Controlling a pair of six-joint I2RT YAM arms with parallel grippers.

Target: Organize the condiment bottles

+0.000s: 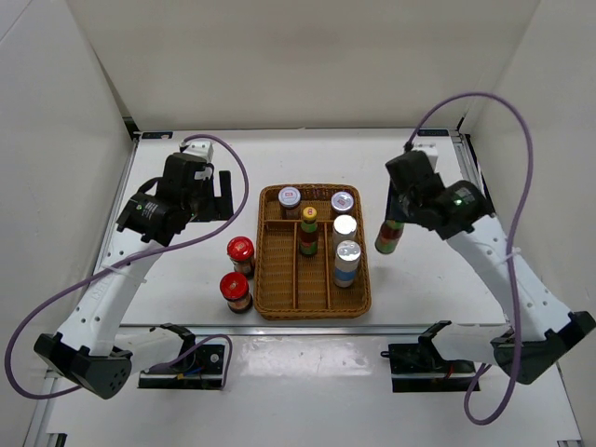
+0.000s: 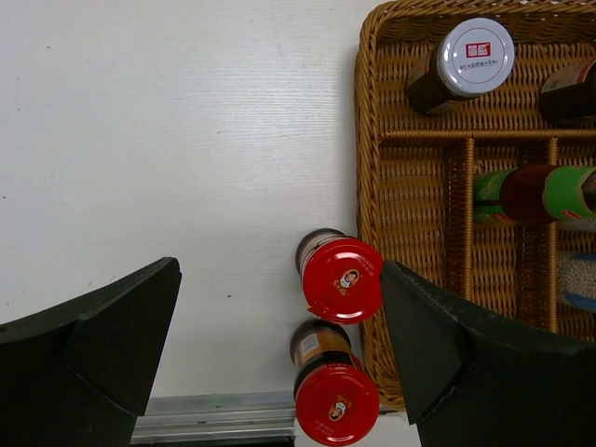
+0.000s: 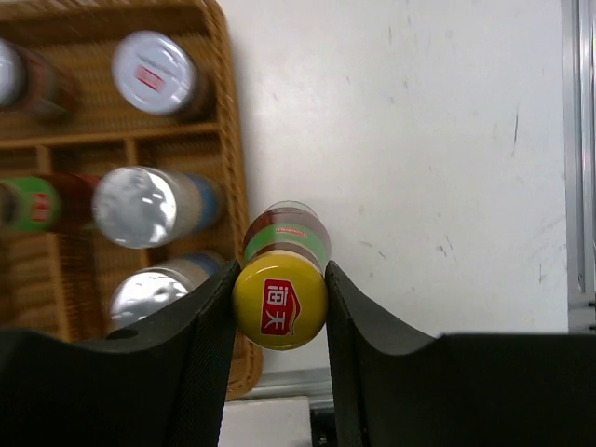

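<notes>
My right gripper (image 1: 398, 216) (image 3: 279, 303) is shut on the cap of a yellow-capped, green-labelled sauce bottle (image 1: 388, 237) (image 3: 280, 300), just right of the wicker tray (image 1: 260, 270). A second yellow-capped bottle (image 1: 308, 229) and several silver-lidded bottles, one at the back left (image 1: 290, 198) and one at the front right (image 1: 347, 257), stand in the tray. Two red-lidded jars (image 1: 240, 250) (image 1: 235, 289) stand on the table left of the tray. My left gripper (image 1: 222, 194) (image 2: 279, 270) is open and empty above them; both jars show in the left wrist view (image 2: 342, 277) (image 2: 336, 402).
The tray is divided by wicker partitions (image 2: 466, 214); its rim (image 3: 226, 140) lies close beside the held bottle. White walls enclose the table on three sides. A metal rail (image 1: 317, 326) runs along the table's near edge.
</notes>
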